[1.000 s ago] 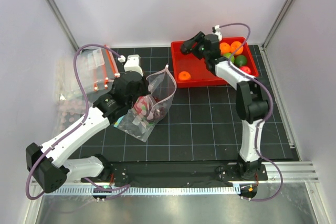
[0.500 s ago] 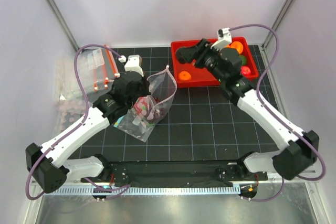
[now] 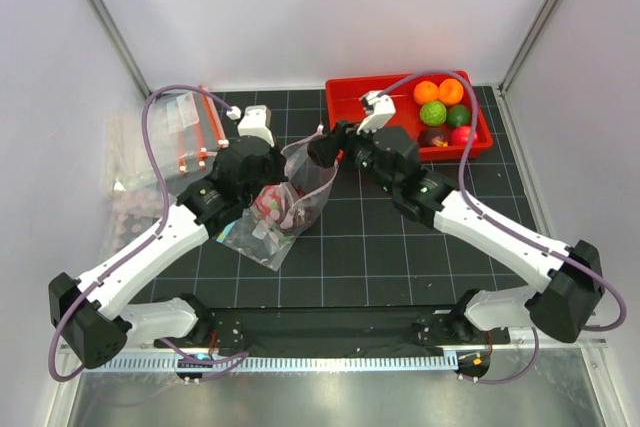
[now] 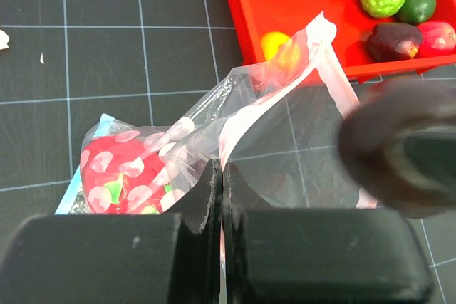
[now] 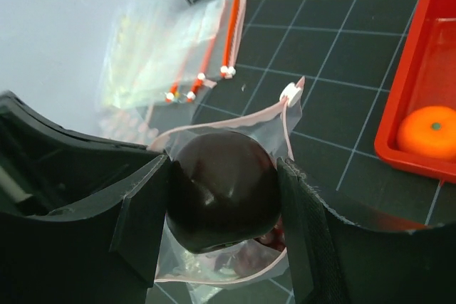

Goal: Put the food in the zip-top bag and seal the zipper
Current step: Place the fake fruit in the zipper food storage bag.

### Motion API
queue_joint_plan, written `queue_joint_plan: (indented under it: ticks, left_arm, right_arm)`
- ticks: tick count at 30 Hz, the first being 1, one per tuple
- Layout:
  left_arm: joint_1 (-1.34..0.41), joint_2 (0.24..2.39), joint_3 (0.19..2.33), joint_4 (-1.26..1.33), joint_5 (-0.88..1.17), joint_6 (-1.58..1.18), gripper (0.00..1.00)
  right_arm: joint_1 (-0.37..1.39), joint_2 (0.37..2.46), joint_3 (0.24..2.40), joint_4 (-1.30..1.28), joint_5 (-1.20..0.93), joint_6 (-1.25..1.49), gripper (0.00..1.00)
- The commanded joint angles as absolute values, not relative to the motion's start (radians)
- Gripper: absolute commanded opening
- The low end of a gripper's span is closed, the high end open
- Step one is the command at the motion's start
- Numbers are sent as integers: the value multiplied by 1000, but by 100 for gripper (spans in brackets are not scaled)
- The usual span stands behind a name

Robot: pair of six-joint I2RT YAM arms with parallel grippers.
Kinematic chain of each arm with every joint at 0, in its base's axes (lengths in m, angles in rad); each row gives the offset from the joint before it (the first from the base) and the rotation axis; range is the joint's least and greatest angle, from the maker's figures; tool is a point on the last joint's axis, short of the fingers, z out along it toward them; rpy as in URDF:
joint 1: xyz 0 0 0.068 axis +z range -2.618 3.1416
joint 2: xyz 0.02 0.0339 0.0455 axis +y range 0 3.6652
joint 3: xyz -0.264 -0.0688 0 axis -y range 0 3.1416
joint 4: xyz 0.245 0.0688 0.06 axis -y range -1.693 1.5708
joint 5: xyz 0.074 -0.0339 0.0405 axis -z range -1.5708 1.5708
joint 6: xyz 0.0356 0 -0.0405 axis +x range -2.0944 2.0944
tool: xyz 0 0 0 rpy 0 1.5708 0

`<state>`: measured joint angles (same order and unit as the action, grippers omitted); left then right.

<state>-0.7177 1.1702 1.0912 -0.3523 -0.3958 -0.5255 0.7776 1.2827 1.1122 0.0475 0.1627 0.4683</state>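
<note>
Dark fruit (image 5: 222,189): gripped between the right jaws, just over the bag's mouth.
Zip-top bag (image 3: 290,209): held upright by the left gripper, mouth open upward; pink dragon fruit (image 4: 117,176) inside.
Left jaws: clenched on the bag's edge.
Tray: at the bench's far side, holding loose fruits (image 3: 433,113).

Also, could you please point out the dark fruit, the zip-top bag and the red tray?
dark fruit (image 5: 222,186): right wrist view, its rounded front.
zip-top bag (image 4: 278,140): left wrist view, its clear wall.
red tray (image 3: 345,112): top view, bare floor.
</note>
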Motion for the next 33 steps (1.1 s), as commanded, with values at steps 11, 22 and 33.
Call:
queue_joint_plan:
  ticks: [11, 22, 33]
  left_arm:
    - [-718, 1121, 1071, -301, -390, -534, 0]
    - [-718, 1109, 1063, -299, -410, -531, 0]
    - [-718, 1120, 1068, -295, -402, -531, 0]
  right_arm:
    - [811, 1339, 1160, 6, 245, 376, 84]
    - [758, 1238, 1120, -31, 505, 400, 89]
    - [355, 1345, 1138, -138, 530, 515, 97]
